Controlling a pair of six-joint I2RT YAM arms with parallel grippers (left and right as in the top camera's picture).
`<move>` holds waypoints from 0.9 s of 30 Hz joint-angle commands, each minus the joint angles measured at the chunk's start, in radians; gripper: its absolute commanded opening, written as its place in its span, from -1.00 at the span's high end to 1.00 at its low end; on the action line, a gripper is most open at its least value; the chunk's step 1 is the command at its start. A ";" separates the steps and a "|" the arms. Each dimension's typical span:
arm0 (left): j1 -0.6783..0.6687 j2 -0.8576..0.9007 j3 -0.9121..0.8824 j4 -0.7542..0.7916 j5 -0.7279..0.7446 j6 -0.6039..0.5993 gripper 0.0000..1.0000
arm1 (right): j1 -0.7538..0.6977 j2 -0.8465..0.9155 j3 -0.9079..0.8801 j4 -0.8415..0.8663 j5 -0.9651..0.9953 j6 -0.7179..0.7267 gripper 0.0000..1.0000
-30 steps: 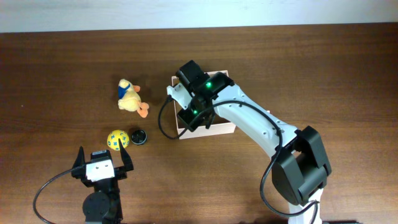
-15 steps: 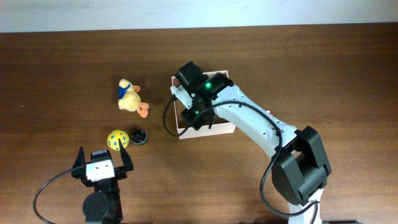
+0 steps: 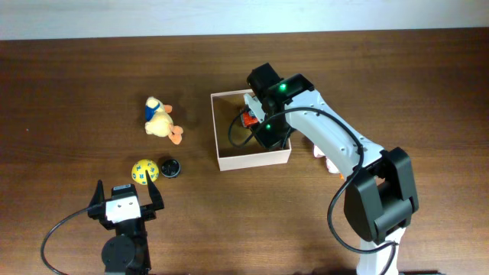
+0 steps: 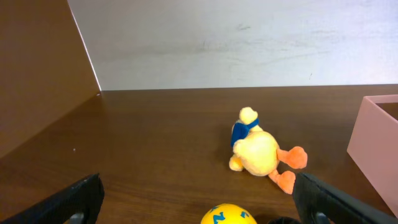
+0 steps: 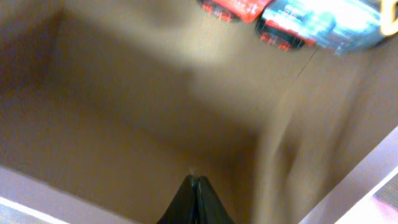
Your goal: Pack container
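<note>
Container [image 3: 252, 160]: square, shallow cardboard box, white outside, brown inside. Sits flat, open top up, right of plush duck [image 3: 160, 120], not touching.

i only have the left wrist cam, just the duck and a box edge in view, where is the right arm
observer: Over the container; the right end effector points at its brown floor.
operator: open or shut
observer: Shut, fingertips together, nothing between them.
operator: anything in the box yet
observer: One red and teal item against a wall, too blurred in the right wrist view to identify.
</note>
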 commanded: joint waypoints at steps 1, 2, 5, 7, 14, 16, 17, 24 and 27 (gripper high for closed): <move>0.005 -0.009 -0.010 0.000 0.011 0.016 -0.99 | 0.013 -0.015 -0.008 -0.031 0.008 0.026 0.92; 0.005 -0.009 -0.010 0.000 0.011 0.016 -0.98 | 0.014 -0.015 -0.008 -0.041 0.008 0.034 0.92; 0.005 -0.009 -0.010 0.000 0.011 0.016 -0.99 | 0.013 -0.015 -0.008 -0.074 0.007 0.034 0.92; 0.005 -0.009 -0.010 0.000 0.011 0.016 -0.98 | 0.014 -0.015 -0.008 -0.091 0.007 0.034 0.92; 0.005 -0.009 -0.010 0.000 0.011 0.016 -0.98 | 0.014 -0.015 -0.008 -0.106 -0.039 0.033 0.92; 0.005 -0.009 -0.010 0.000 0.011 0.016 -0.99 | 0.013 -0.015 -0.008 -0.093 -0.037 0.033 0.92; 0.005 -0.009 -0.010 0.000 0.011 0.016 -0.98 | 0.011 -0.015 -0.008 -0.083 -0.038 0.033 0.92; 0.005 -0.009 -0.010 0.000 0.011 0.016 -0.99 | 0.013 -0.015 -0.008 -0.060 -0.095 0.034 0.92; 0.005 -0.009 -0.010 0.000 0.011 0.016 -0.99 | 0.013 -0.015 -0.008 -0.071 -0.129 0.034 0.92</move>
